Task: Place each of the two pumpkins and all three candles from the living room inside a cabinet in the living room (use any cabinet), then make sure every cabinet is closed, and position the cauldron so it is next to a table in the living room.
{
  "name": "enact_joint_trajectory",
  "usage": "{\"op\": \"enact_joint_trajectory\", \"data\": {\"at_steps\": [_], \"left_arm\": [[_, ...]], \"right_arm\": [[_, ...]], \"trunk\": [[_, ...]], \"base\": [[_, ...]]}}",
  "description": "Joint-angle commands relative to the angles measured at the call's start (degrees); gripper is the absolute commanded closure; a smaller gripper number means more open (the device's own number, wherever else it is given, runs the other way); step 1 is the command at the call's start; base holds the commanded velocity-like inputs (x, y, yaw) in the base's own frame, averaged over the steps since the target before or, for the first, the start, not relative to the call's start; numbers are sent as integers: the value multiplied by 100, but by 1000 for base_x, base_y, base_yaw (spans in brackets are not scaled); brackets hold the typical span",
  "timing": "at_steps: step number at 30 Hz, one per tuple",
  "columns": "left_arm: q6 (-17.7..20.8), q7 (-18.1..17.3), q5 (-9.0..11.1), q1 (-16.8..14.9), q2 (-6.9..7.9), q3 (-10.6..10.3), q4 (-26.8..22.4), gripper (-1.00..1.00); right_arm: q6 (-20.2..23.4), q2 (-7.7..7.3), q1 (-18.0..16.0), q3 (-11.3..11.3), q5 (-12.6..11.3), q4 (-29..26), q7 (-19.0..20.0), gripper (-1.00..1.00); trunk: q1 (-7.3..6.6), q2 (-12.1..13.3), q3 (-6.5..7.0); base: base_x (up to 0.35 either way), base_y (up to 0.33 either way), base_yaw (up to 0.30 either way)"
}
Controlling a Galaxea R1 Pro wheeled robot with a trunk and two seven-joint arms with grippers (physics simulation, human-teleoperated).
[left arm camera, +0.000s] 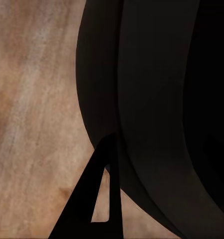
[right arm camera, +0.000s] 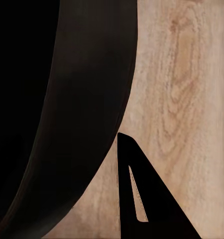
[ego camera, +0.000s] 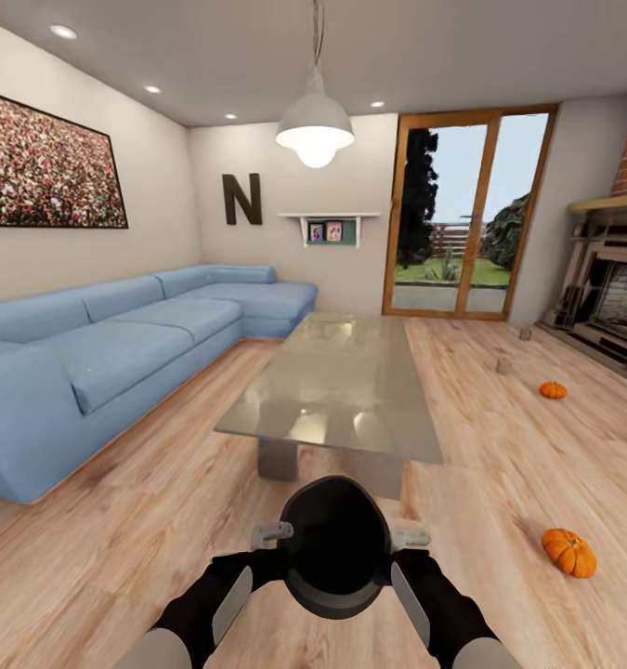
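Step in hand: the cauldron leg of the task, judging by the black, smooth, round-bodied cauldron (ego camera: 335, 546) carried between both arms, facing the near end of the large low rectangular glass-topped table (ego camera: 350, 390).
Cauldron: held above the wood-plank floor (ego camera: 146, 539), just short of the table's end; its dark wall also shows at (left arm camera: 157, 99) and (right arm camera: 67, 114).
Left gripper (ego camera: 274, 533): pressed to the cauldron's side; one finger (left arm camera: 92, 199) lies along the wall, so it appears to be squeezing the pot, though I cannot tell how far it is clenched.
Right gripper (ego camera: 408, 537): same on the other side, finger (right arm camera: 142, 199) beside the wall.
Still on the floor: two small bright-orange ribbed pumpkins (ego camera: 569, 552) (ego camera: 553, 390) and three stubby grey-beige candles (ego camera: 504, 366) (ego camera: 525, 334).
Next move: likely lower the cauldron beside the table, then release both sides evenly.
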Motion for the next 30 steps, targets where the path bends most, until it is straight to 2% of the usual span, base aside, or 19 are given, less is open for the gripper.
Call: {"op": "enact_joint_trajectory", "data": {"at_steps": [1, 8, 21, 30], "left_arm": [[-11, 4, 39, -4, 11, -33, -56, 100], [-11, 4, 36, -2, 11, -32, -70, 100], [-11, 4, 36, -1, 11, -34, -78, 100], [-11, 4, 37, -2, 9, -41, -79, 100]], "right_arm": [[21, -22, -4, 47, -108, 5, -41, 100], [26, -22, -4, 47, -108, 10, -44, 100], [29, -22, -4, 47, -108, 5, -50, 100], [27, -22, -4, 47, -108, 5, -50, 100]], "trunk": [[-2, -3, 1], [-2, -3, 34], [-2, -3, 36], [22, -15, -163]], "base": [[23, 0, -226], [4, 0, -192], [0, 0, -7], [0, 0, 0]]}}
